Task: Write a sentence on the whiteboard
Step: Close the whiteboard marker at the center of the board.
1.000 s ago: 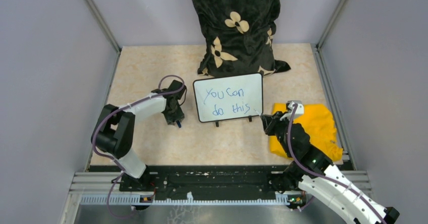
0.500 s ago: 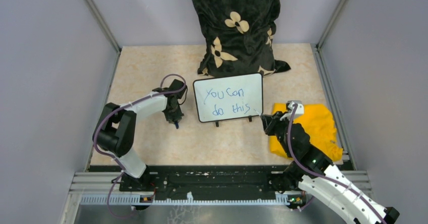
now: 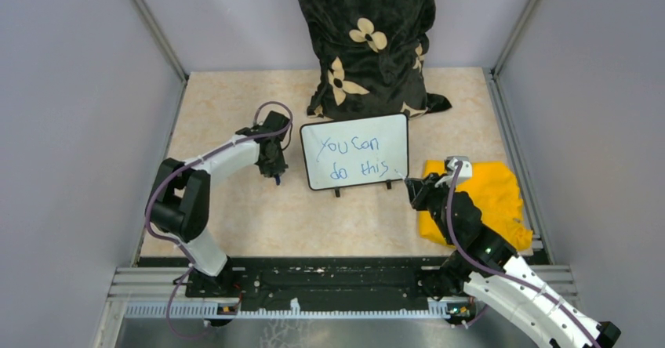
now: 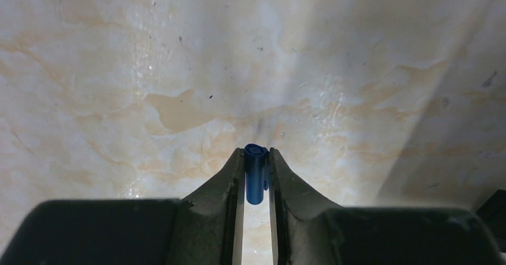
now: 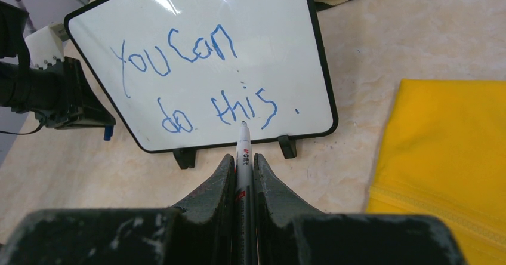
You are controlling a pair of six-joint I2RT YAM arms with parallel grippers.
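Note:
The whiteboard (image 3: 354, 150) stands on its two black feet in the middle of the table, also in the right wrist view (image 5: 197, 56). The sentence (image 3: 349, 156) "You can do this." is on it in blue marker, in two lines (image 5: 197, 83). My right gripper (image 5: 243, 157) is shut on a white marker (image 5: 243, 157) whose bare tip points at the board's lower edge; in the top view it sits just right of the board (image 3: 416, 190). Left of the board, my left gripper (image 4: 256, 157) is shut on the blue marker cap (image 4: 256, 178), above the table (image 3: 274, 174).
A yellow cloth (image 3: 482, 199) lies on the table at the right, under my right arm. A black sack with cream flowers (image 3: 362, 38) stands right behind the board. Grey walls close the table on three sides.
My left gripper has closed on the blue cap and moved up and away from the near edge, closer to the board's left side. The right arm and board have not moved.

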